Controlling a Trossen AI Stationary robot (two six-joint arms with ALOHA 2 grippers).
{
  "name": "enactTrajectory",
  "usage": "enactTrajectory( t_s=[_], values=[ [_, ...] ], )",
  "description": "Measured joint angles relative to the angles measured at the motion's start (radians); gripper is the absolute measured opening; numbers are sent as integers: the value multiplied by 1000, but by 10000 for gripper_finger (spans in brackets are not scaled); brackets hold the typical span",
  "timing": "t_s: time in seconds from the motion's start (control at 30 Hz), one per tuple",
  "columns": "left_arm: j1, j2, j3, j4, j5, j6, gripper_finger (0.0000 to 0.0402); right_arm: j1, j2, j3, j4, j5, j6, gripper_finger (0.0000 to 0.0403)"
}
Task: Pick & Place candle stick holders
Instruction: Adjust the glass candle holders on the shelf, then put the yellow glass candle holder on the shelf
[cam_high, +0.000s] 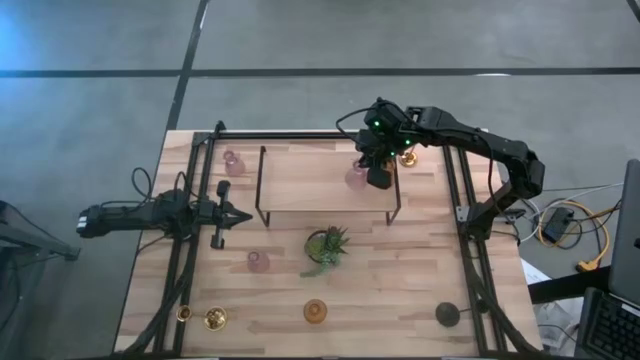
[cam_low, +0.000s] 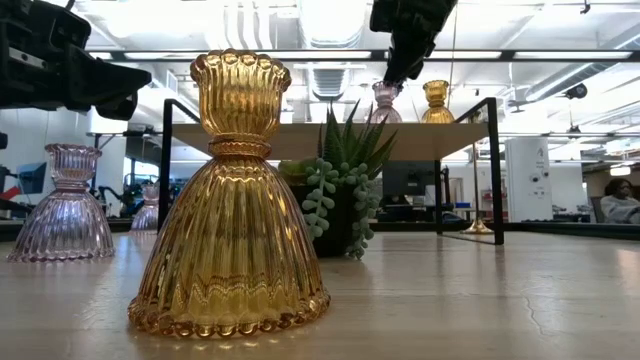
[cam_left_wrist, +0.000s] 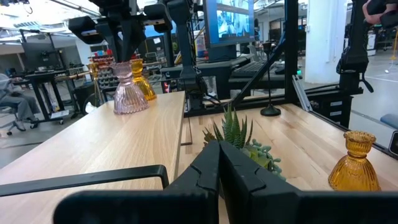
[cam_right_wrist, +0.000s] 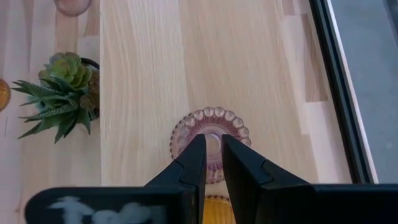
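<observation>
A pink glass holder (cam_right_wrist: 210, 144) stands upright on the raised wooden shelf (cam_high: 300, 180), just beside an amber holder (cam_left_wrist: 142, 79), and has the right gripper's nearly shut fingers at its top. The holder is not gripped; opening the fingers and closing them on it would be called for next. The left gripper (cam_high: 232, 214) is parked shut beside the shelf.

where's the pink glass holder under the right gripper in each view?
High view: pink holder on the raised shelf, right end, partly under the right gripper.
Low view: upper middle, on the shelf top, left of an amber holder.
Left wrist view: upper left.
Right wrist view: centre, seen from above, fingers nearly shut over its top.
Shared landmark: the green plant.
</observation>
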Motion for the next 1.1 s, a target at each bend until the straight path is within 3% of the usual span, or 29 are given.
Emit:
enactTrajectory(
  t_s=[0.53,0.9,1.1],
  values=[
    [0,0,0,0,0,0,12,0,-20,-1,-24,53,2,44],
    [0,0,0,0,0,0,12,1,-26,97,-16,44,-1,45],
    [0,0,0,0,0,0,12,29,-26,192,-17,-43,7,43]
  ],
)
